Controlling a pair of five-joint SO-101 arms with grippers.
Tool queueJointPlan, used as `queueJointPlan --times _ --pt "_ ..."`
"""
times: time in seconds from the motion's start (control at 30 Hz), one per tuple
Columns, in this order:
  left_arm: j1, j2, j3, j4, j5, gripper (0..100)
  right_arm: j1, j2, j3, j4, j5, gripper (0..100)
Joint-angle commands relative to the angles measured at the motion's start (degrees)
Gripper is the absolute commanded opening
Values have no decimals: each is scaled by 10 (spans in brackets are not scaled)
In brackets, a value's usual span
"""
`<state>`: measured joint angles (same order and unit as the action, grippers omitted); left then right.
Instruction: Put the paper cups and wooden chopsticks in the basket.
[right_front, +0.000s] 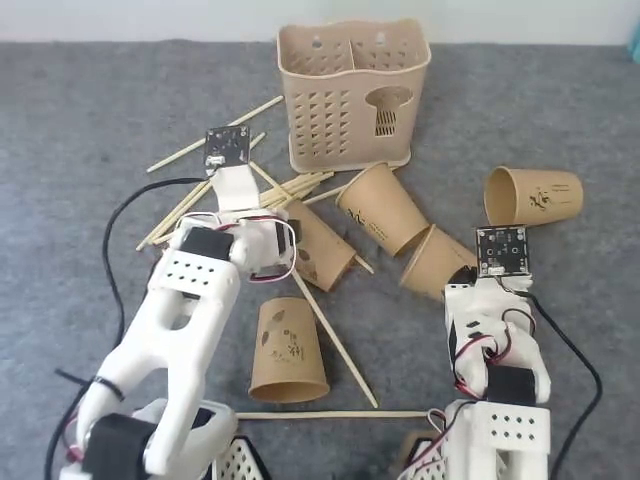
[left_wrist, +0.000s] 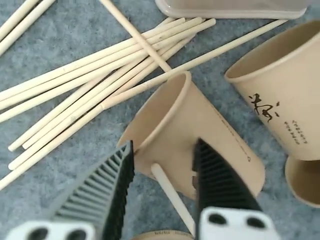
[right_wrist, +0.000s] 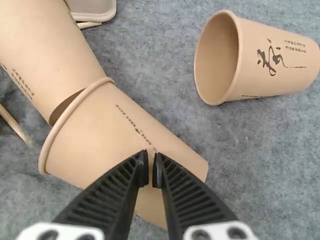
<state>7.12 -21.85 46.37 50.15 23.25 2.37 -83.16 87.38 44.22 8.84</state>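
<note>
2 arms (right_front: 180, 330), 5 paper cups (right_front: 288, 350), 1 basket (right_front: 330, 110), chopsticks (right_front: 300, 187) uncountable.

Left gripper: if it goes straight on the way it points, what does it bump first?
Most likely the tipped-over paper cup: the open left gripper points at it, one finger each side. A chopstick pokes out beside it; depth is unclear.

five paper cups (right_front: 289, 350), one basket (right_front: 330, 110), chopsticks (right_front: 330, 414) overlapping, count unclear.
</note>
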Motion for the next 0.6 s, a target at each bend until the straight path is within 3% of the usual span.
queueJointPlan --times 0.0,0.37,0.57 --pt "12 -16 -2 -7 4 2 0 -14 -10 -8 6 32" --pt "3 -38 -20 5 4 12 0 -14 -11 -8 6 32" --pt "-70 -173 -40 62 4 12 -1 -14 -11 -8 6 32"
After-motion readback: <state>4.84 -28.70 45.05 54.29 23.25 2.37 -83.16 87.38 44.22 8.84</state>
